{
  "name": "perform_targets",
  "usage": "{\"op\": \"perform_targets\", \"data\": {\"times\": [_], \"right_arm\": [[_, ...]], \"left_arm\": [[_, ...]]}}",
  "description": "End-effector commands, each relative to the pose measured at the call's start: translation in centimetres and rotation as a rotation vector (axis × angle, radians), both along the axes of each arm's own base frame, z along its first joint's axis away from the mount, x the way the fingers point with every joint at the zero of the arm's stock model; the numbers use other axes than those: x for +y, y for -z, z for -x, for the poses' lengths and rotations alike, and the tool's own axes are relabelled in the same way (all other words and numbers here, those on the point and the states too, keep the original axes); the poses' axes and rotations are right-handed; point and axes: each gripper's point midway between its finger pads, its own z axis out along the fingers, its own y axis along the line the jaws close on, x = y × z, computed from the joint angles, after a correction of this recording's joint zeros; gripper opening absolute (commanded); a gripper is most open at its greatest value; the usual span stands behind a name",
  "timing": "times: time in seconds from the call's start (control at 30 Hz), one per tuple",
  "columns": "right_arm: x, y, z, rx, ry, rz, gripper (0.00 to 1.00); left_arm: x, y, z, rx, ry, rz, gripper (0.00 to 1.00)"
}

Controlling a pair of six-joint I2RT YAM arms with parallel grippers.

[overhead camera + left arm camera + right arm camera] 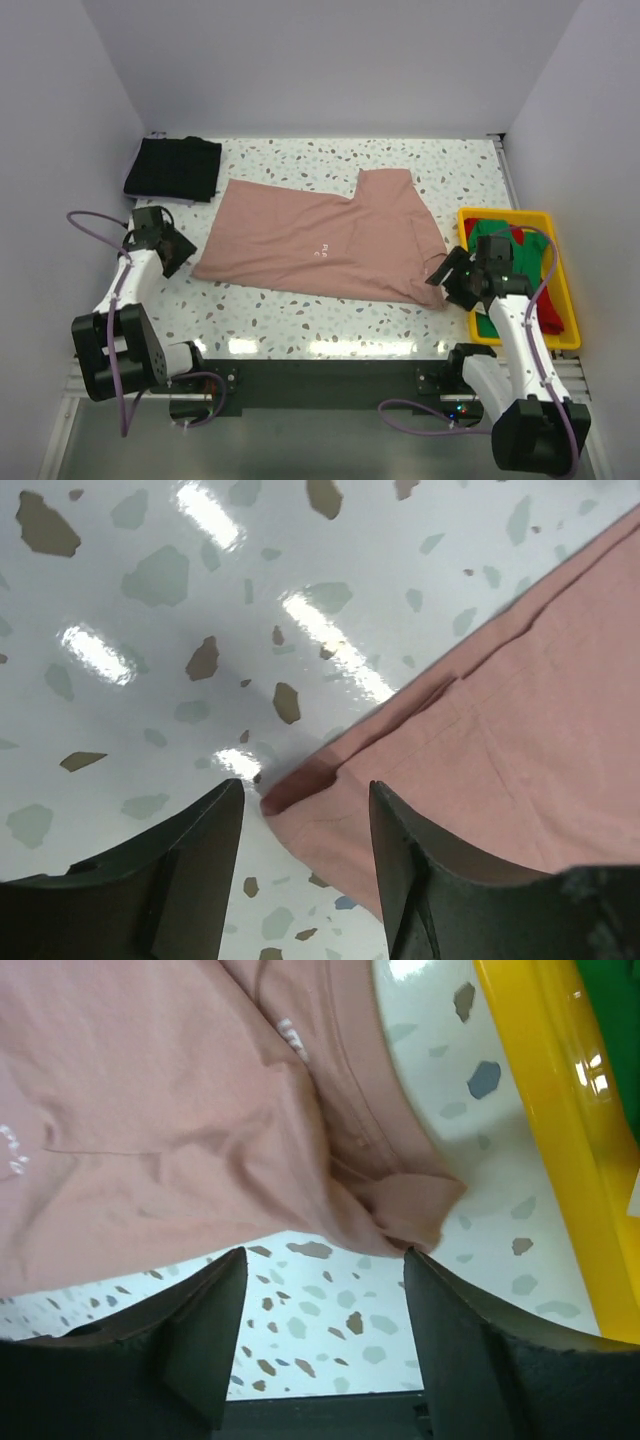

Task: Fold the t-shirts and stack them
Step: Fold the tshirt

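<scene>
The dusty-pink t-shirt (pixel 320 240) lies flat across the middle of the table, with small white text on it. My left gripper (pixel 186 250) stands open at its left corner, and that corner (pixel 300 785) lies on the table between the fingers, unheld. My right gripper (pixel 446 276) is open at the shirt's bunched right corner (pixel 420 1205), which rests just ahead of the fingertips. A black t-shirt (pixel 173 168) sits folded at the back left. Green (pixel 490 242) and red (pixel 550 312) t-shirts lie in the bin.
The yellow plastic bin (pixel 506 214) stands at the right edge of the table, close beside my right arm; its wall (pixel 540 1110) shows in the right wrist view. White walls close in the table at the back and sides.
</scene>
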Motion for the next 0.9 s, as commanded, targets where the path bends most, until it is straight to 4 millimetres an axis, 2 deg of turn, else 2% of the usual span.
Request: {"op": "perform_targets", "data": {"times": [0.0,0.03,0.1,0.13,0.17,0.2,0.23,0.27,0.33,0.37,0.4,0.43,0.53,0.6,0.73,0.87], "right_arm": [[-0.4,-3.9,-2.5,-0.12,-0.013,0.024,0.69],[-0.1,-5.5,-4.0,-0.182,-0.034,0.028,0.7],[0.0,-5.7,-5.6,-0.174,-0.054,0.072,0.7],[1.6,-7.2,-6.8,-0.208,-0.123,0.099,0.7],[2.0,-7.5,-7.5,-0.209,-0.143,0.139,0.7],[2.6,-7.8,-8.0,-0.21,-0.167,0.17,0.7],[3.9,-7.8,-9.0,-0.212,-0.208,0.197,0.7],[4.6,-7.7,-9.4,-0.216,-0.227,0.191,0.7],[6.5,-7.4,-10.4,-0.228,-0.278,0.168,0.69],[6.9,-7.0,-10.6,-0.227,-0.295,0.178,0.69],[7.3,-6.8,-10.7,-0.228,-0.306,0.177,0.69],[8.3,-6.2,-10.8,-0.23,-0.336,0.152,0.69],[9.6,-4.5,-10.5,-0.221,-0.384,0.132,0.68],[10.1,-3.8,-10.2,-0.213,-0.408,0.138,0.68],[11.1,-3.0,-10.0,-0.203,-0.468,0.127,0.68],[10.8,-2.3,-10.1,-0.178,-0.499,0.163,0.68]], "left_arm": [[0.2,-4.7,-3.9,-0.171,0.071,-0.029,0.58],[0.1,-5.9,-4.9,-0.212,0.088,-0.03,0.58],[-1.1,-6.7,-6.5,-0.246,0.132,-0.016,0.58],[-1.2,-8.1,-7.6,-0.272,0.146,-0.032,0.58],[-2.1,-7.9,-8.3,-0.26,0.174,-0.029,0.58],[-1.9,-8.0,-8.7,-0.246,0.169,-0.053,0.57],[-2.2,-9.0,-9.7,-0.263,0.182,-0.064,0.55],[-3.5,-8.4,-10.3,-0.242,0.214,-0.064,0.55],[-4.1,-8.6,-10.9,-0.219,0.226,-0.096,0.52],[-5.4,-8.0,-11.0,-0.197,0.255,-0.107,0.51],[-4.9,-7.7,-10.9,-0.183,0.234,-0.144,0.5],[-5.6,-7.3,-10.9,-0.172,0.247,-0.157,0.49],[-5.9,-4.6,-11.1,-0.096,0.246,-0.157,0.43],[-6.4,-3.8,-11.2,-0.057,0.267,-0.155,0.41],[-6.3,-1.7,-10.1,0.023,0.24,-0.192,0.39],[-5.8,-1.0,-9.5,0.038,0.209,-0.205,0.39]]}}
